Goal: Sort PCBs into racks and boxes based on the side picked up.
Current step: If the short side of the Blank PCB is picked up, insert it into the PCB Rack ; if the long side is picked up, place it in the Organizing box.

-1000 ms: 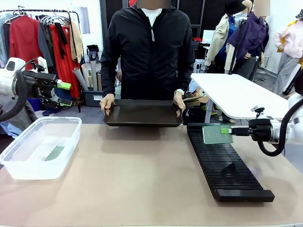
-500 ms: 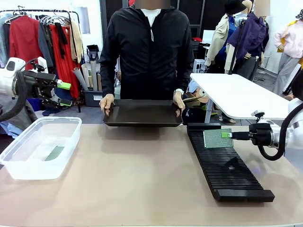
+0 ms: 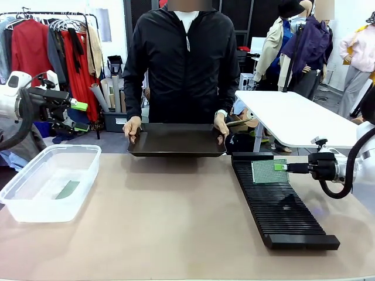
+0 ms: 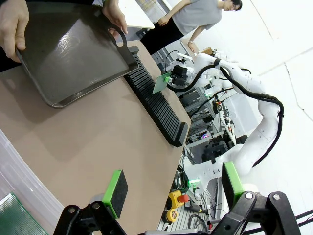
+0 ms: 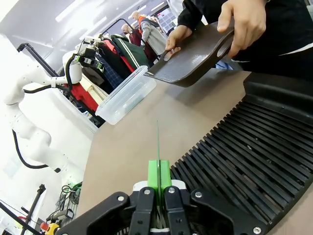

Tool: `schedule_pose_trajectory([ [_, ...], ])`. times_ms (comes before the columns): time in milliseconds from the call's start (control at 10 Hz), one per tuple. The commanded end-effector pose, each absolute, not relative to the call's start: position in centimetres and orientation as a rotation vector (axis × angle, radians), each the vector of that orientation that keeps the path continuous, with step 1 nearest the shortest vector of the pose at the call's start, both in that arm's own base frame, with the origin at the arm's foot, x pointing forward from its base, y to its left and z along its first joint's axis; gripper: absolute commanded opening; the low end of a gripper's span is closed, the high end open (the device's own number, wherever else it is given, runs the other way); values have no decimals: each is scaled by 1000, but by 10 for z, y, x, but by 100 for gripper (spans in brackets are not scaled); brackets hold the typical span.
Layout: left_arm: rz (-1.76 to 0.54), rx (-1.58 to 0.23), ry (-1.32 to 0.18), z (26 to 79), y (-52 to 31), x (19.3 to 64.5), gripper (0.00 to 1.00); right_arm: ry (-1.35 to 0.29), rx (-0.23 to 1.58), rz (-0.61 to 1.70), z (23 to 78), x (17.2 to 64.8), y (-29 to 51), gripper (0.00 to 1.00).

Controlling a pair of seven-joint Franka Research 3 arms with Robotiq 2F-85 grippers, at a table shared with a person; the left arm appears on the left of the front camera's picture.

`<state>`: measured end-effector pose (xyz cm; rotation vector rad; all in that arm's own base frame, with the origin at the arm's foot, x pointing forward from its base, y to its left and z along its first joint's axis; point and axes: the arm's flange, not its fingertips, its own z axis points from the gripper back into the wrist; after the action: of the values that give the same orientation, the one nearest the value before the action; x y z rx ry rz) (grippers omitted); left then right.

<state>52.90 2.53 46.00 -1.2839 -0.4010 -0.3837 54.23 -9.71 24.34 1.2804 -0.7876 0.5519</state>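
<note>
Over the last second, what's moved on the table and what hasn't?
The right gripper, shut on a PCB, lowered the upright board toward the far end of the rack and has now paused there. The left gripper stayed open and raised, the person's hands kept holding the black tray, and the box sat untouched.

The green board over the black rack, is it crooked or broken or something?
Nothing stands out. The right pincer holds the green board upright by its edge above the far end of the black rack, lined up with the slots. It looks whole. Another board lies flat in the clear box.
</note>
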Motion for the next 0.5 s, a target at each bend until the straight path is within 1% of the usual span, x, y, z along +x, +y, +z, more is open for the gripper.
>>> schedule_pose_trajectory([
  [0,-385,-1286,-404,462,25,527,100,-788,1280,552,243,542,-97,0],
  [400,-385,-1286,-404,462,25,527,100,-851,1336,647,242,544,-94,0],
])
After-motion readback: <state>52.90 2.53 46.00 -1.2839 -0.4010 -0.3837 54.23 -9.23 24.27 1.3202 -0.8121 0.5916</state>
